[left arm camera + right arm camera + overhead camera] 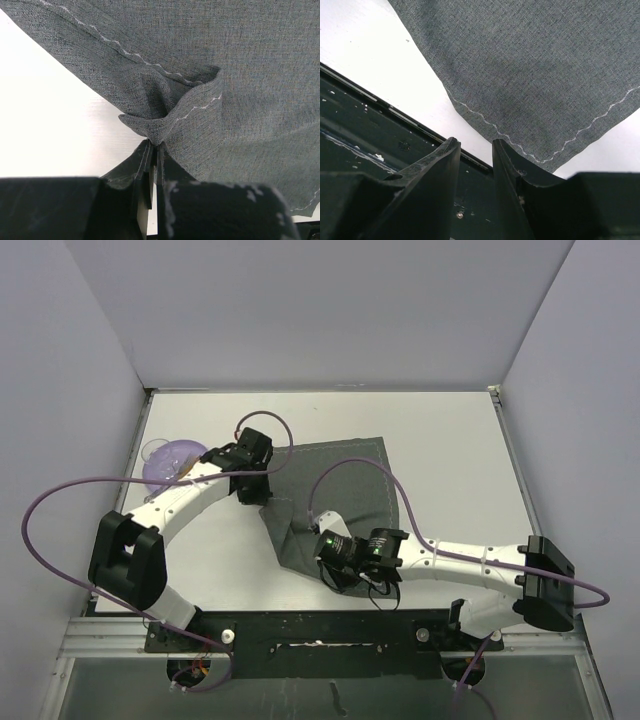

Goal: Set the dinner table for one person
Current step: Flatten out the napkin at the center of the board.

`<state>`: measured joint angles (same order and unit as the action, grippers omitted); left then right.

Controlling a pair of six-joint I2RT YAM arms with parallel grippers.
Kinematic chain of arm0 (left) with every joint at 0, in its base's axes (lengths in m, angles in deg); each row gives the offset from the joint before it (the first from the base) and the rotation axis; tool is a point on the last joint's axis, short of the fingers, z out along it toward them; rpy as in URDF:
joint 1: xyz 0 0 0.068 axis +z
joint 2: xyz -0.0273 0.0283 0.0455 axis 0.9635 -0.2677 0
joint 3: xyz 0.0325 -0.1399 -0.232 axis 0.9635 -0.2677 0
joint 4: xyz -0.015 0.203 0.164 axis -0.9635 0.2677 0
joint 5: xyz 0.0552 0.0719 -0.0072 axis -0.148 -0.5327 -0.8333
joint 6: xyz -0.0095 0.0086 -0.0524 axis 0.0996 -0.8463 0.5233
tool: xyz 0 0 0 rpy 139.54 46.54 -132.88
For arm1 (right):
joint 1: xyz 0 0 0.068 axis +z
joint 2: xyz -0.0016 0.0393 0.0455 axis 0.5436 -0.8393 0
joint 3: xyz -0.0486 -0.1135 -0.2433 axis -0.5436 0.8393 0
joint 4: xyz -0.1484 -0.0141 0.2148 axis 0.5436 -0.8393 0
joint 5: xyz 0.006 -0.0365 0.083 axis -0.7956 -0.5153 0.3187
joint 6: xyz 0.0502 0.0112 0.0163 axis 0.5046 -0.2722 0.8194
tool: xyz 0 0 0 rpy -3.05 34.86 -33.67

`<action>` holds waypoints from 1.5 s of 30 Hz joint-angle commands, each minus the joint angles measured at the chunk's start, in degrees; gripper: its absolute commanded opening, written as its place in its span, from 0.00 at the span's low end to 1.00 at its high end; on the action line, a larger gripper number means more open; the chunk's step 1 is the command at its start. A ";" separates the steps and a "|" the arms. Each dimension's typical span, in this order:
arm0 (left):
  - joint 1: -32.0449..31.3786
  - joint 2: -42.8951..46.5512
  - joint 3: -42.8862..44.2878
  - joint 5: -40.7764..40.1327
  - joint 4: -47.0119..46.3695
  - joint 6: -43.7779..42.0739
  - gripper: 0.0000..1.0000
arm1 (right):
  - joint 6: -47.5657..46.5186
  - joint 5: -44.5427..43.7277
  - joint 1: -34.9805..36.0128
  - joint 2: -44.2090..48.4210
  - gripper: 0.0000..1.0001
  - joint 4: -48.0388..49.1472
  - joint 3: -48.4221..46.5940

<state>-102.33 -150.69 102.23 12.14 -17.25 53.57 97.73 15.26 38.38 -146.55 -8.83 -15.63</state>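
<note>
My left gripper (154, 148) is clenched on a bunched fold at the left edge of the grey placemat (240, 75). My right gripper (474, 147) hangs released just off the placemat's near corner. The dinner table (450, 460) lies under the placemat. Left of the placemat, my arm half hides a purple dish (170, 455).
</note>
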 commanded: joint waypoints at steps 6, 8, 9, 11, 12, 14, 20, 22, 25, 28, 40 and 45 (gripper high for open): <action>-0.44 0.19 -0.22 0.55 -2.18 0.83 0.00 | 1.00 -2.73 0.23 2.34 0.34 -0.51 -0.50; -0.44 0.09 -0.55 0.70 -2.11 0.91 0.00 | 1.04 -2.73 0.26 2.27 0.34 -0.51 -0.40; -0.44 0.09 -0.84 0.77 -2.27 0.88 0.00 | 0.93 -2.61 0.25 2.31 0.34 -0.51 -0.36; -0.44 0.09 -1.65 1.07 -2.58 1.07 0.03 | 0.91 -2.64 0.28 2.36 0.34 -0.66 -0.36; -0.44 0.09 -2.09 1.14 -2.88 1.07 0.03 | 0.91 -2.66 0.26 2.45 0.34 -0.69 -0.35; -0.44 -0.06 -2.72 1.10 -3.20 1.37 0.03 | 0.84 -2.58 0.23 2.73 0.34 -0.77 -0.42; -0.44 -1.89 -3.23 2.07 -3.55 1.94 0.11 | 0.80 -2.99 0.18 3.19 0.34 -1.20 -0.24; -0.51 -2.10 -3.65 2.46 -3.77 2.30 0.16 | 0.95 -2.99 0.18 3.32 0.34 -1.17 -0.05; -0.53 -2.03 -4.37 2.61 -4.08 2.53 0.17 | 1.17 -3.00 0.23 3.46 0.34 -0.89 0.47; -0.61 -1.83 -4.57 2.63 -3.75 2.65 0.17 | 1.25 -2.89 0.19 3.33 0.34 -0.79 0.61; -1.67 5.65 -7.78 2.63 -1.25 3.47 0.00 | 0.90 -2.92 0.08 2.25 0.34 0.23 0.51; -2.20 13.11 -11.71 2.73 1.31 5.46 0.00 | -0.64 -1.11 -0.49 -0.76 0.34 3.52 0.17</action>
<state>-104.01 -146.15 91.81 14.65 -18.26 56.87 98.02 14.21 38.31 -145.72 -9.57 -14.75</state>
